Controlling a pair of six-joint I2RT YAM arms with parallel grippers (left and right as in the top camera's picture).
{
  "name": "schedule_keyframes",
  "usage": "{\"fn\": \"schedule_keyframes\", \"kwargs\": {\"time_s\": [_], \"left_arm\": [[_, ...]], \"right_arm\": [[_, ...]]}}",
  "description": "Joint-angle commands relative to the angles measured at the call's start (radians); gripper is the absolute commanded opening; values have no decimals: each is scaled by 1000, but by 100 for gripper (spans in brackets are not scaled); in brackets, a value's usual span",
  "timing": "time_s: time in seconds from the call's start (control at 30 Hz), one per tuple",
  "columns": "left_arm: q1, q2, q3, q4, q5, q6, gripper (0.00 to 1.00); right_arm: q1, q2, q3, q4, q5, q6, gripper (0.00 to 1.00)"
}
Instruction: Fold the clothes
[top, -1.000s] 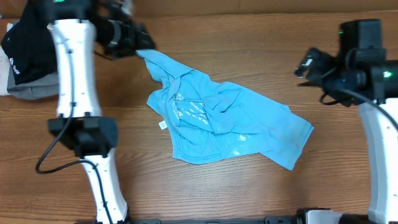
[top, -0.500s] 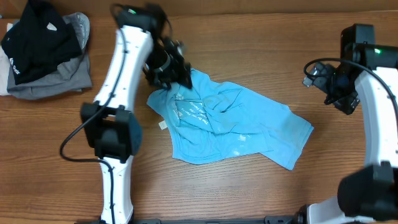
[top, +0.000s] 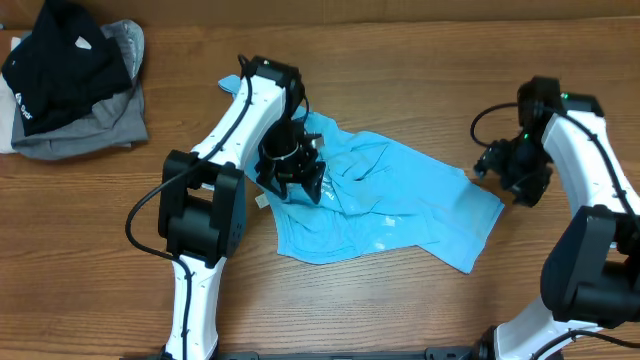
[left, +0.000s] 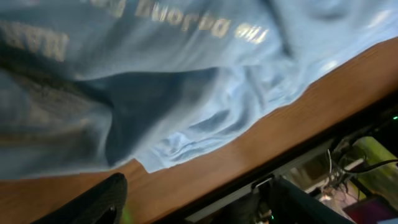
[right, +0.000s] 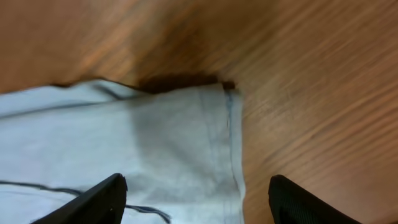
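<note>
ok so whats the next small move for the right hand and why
Probably lower the right hand and close on the T-shirt at its corner hem: the fingers stand open astride that edge, and the shirt lies crumpled, so a corner needs gripping before it can be spread.

left arm (top: 238, 122), right arm (top: 578, 150): white tubular links, black joint housings (top: 205, 215), small green indicator lights (top: 563, 97), loose black cables (top: 138, 215). right gripper (right: 196, 202): black, rounded fingers (right: 93, 199).
</note>
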Motion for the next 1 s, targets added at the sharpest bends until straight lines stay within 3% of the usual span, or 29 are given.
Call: {"fn": "schedule_keyframes", "kwargs": {"time_s": [0.0, 0.13, 0.33, 0.77, 0.97], "left_arm": [[5, -35, -88, 54, -18, -18, 73], [8, -35, -121, 75, -87, -86, 73], [3, -35, -161, 39, -112, -93, 73], [4, -35, -380, 221, -98, -112, 77], [5, -35, -392, 249, -84, -111, 66]], "right_arm": [[-18, -2, -57, 80, -53, -27, 76], [-18, -2, -60, 117, -57, -27, 77], [-18, 4, -60, 140, -57, -27, 77], [-18, 8, -152, 248, -76, -26, 67], [-18, 8, -187, 303, -99, -26, 61]]}}
